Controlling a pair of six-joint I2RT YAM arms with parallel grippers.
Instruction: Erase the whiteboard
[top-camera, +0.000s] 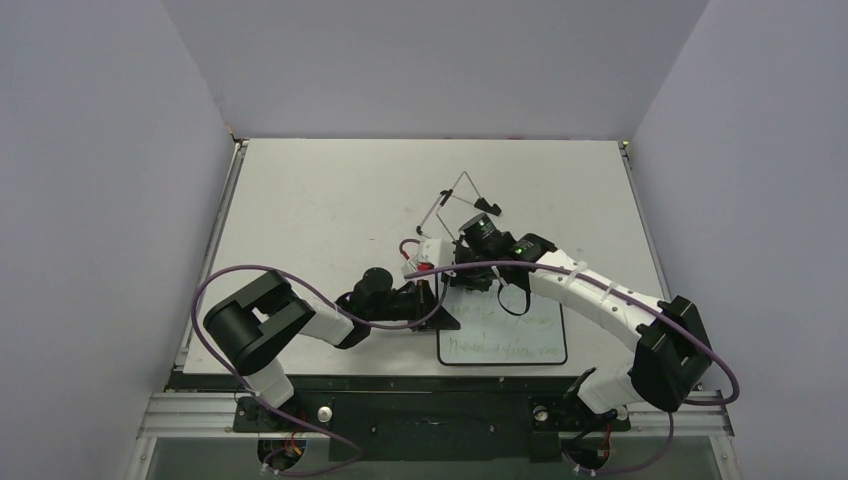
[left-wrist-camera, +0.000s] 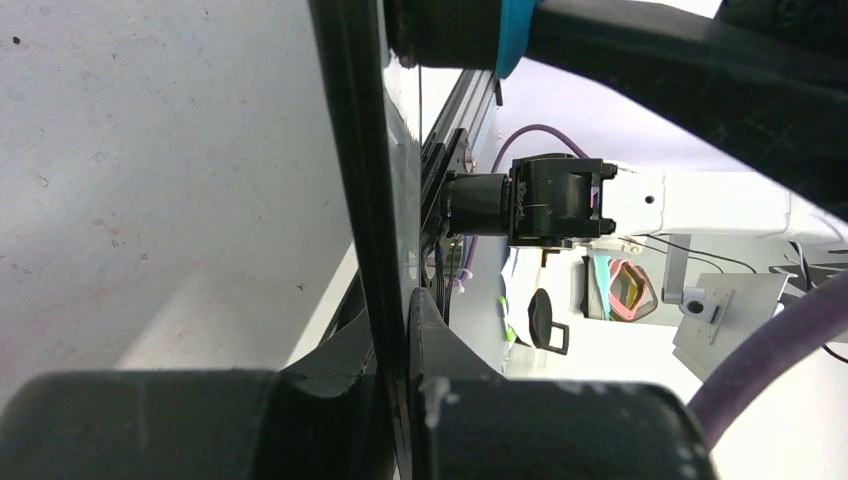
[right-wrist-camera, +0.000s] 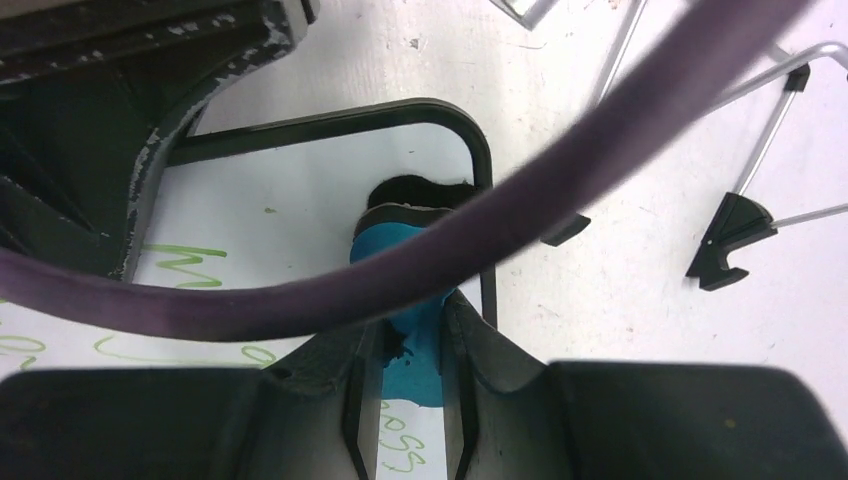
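The whiteboard (top-camera: 520, 340) lies near the table's front edge, white with a thin black frame and green handwriting on it. My left gripper (top-camera: 438, 300) is shut on its left edge. In the left wrist view the black frame (left-wrist-camera: 350, 150) runs edge-on between the closed jaws of the left gripper (left-wrist-camera: 392, 320). My right gripper (top-camera: 470, 268) hangs over the board's far end, shut on the blue eraser (right-wrist-camera: 400, 250). In the right wrist view the right gripper (right-wrist-camera: 418, 315) presses the eraser down near the whiteboard's rounded corner (right-wrist-camera: 470, 130), above the green writing (right-wrist-camera: 180, 260).
A thin wire easel stand (top-camera: 462, 195) with black feet (right-wrist-camera: 735, 235) lies just beyond the board. A purple cable (right-wrist-camera: 560, 190) crosses the right wrist view. Grey walls enclose the table (top-camera: 330, 200) on three sides.
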